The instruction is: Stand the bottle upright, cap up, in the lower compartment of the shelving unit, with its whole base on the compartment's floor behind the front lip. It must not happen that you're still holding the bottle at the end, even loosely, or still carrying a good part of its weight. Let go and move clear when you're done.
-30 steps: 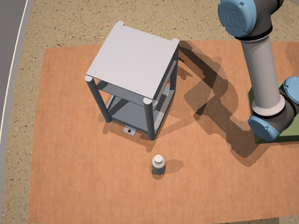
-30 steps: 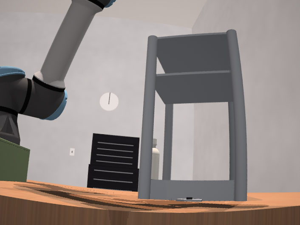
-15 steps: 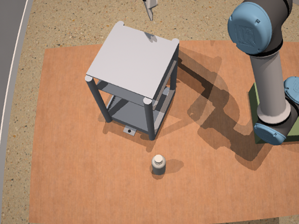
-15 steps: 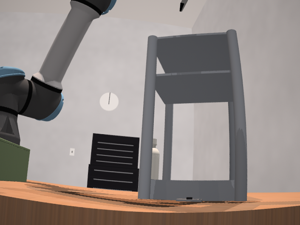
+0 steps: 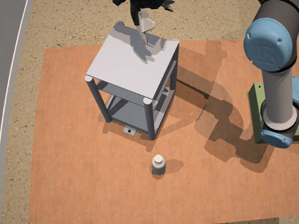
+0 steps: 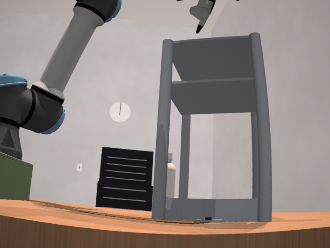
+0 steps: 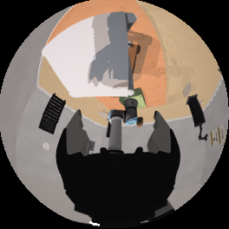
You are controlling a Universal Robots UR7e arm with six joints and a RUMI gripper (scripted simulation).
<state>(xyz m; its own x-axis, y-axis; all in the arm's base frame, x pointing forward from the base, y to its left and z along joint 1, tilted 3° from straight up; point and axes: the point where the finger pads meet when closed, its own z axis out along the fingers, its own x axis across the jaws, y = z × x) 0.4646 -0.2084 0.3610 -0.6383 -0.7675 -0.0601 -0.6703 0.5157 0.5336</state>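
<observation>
The pale bottle [image 5: 158,164] [image 6: 170,176] stands upright, cap up, on the orange table top [image 5: 78,162], in front of the shelving unit and apart from it. The grey shelving unit [image 5: 133,63] [image 6: 213,58] [image 7: 82,65] stands mid-table; its lower compartment floor [image 5: 132,113] holds nothing, and its front lip [image 6: 213,209] shows in the exterior view. My gripper [image 5: 157,19] [image 7: 118,110] is open and empty, high above the back edge of the unit's top, far from the bottle. One of its fingers [image 6: 201,16] shows above the unit.
The arm's green base block [image 5: 255,100] [image 6: 13,176] sits at the table's right side. A small metal bracket [image 5: 129,130] lies at the unit's foot. A black drawer cabinet [image 6: 125,176] stands behind the table. Sandy floor surrounds the table.
</observation>
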